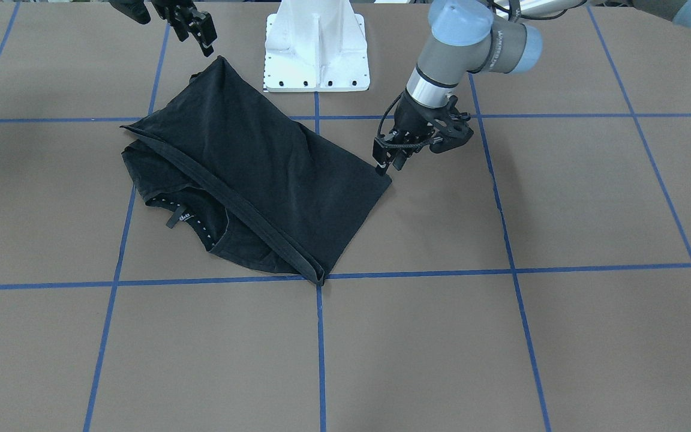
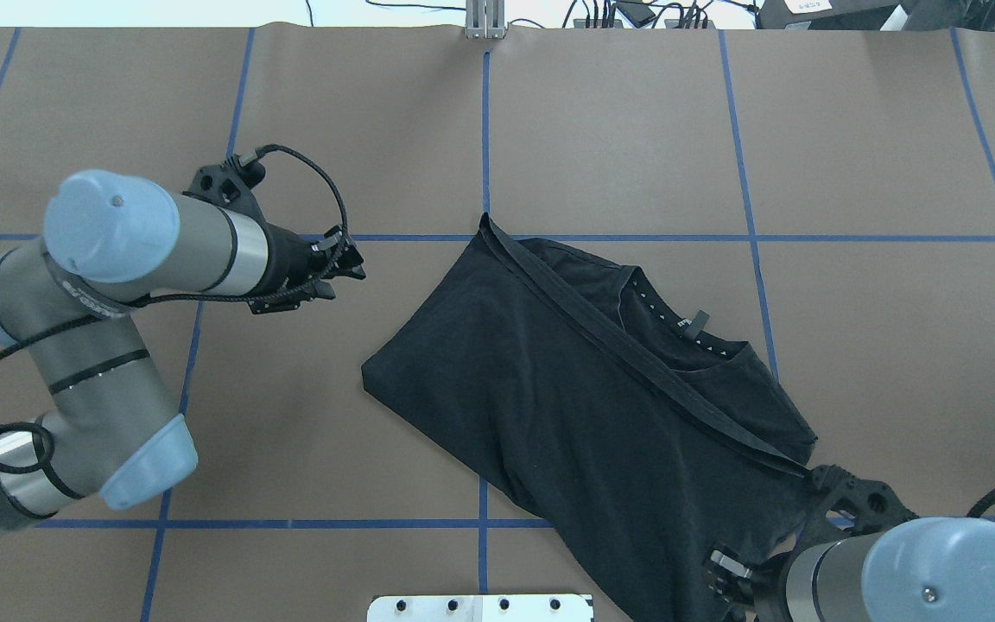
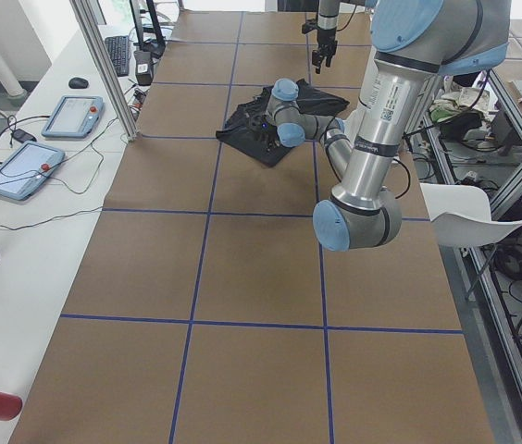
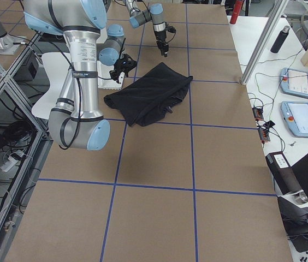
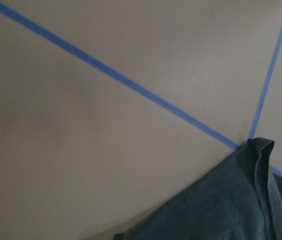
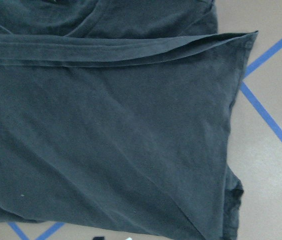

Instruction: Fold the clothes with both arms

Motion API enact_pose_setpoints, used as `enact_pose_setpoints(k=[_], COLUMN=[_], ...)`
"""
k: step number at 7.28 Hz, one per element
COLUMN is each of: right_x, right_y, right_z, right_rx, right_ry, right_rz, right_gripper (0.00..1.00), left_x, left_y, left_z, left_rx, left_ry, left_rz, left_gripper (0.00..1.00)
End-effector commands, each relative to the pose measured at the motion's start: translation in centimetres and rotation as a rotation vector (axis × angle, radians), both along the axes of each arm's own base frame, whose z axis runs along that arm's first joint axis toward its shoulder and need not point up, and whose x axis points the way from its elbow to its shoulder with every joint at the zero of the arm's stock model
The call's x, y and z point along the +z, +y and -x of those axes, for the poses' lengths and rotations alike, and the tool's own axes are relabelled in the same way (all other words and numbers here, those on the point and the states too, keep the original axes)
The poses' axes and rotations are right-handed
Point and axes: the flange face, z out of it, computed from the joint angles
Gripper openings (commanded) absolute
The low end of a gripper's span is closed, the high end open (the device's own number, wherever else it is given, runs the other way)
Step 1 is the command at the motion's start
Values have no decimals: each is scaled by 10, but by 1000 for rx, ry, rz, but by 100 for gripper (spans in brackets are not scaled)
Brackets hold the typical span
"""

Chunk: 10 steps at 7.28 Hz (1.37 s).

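- A black shirt (image 1: 261,162) is laid out on the brown desk (image 1: 561,210), folded over on itself and sitting diagonally just in front of the white base (image 1: 317,48).
- The hem (image 1: 243,216) is seen running as a long band across the top layer, and the collar (image 1: 201,231) with its little tag (image 1: 174,217) is left peeking out beyond it, on the side away from the base.
- One corner of the shirt is parked right on a crossing of the blue tape lines (image 1: 501,270).
- The left end effector (image 1: 390,163) is held just over the shirt's corner on the robot's left side. Its fingers look spread apart and nothing is gripped.
- The right end effector (image 1: 197,39) is held well above the shirt, near the opposite corner, the one nearest the base. Its fingers also look apart, with no cloth pinched.
- From the right wrist camera, mostly shirt is seen, with the hem band across the top. From the left wrist camera, only a shirt corner and tape are seen.
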Motion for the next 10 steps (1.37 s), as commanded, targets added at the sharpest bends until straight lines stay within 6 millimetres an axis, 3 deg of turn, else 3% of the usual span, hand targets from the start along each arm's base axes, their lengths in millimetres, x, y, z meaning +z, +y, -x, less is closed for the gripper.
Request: enact_pose_setpoints(k=[1, 2, 5, 9, 10], right_x=[-14, -14, -9, -7, -4], right_y=[-23, -24, -25, -24, -25], right_z=[-7, -7, -2, -1, 1], right_rx=[44, 34, 33, 29, 30], right_ry=[-33, -31, -18, -10, -4], right_rz=[-31, -44, -40, -39, -39], right_gripper=[100, 100, 100, 100, 100], left_x=[15, 18, 35, 16, 23], left_y=[37, 41, 27, 7, 5], left_z=[-36, -42, -48, -35, -38], left_rx=[34, 35, 27, 20, 18], left_ry=[-56, -69, -110, -91, -105], left_rz=[31, 27, 21, -37, -32], left_gripper=[53, 52, 50, 49, 49])
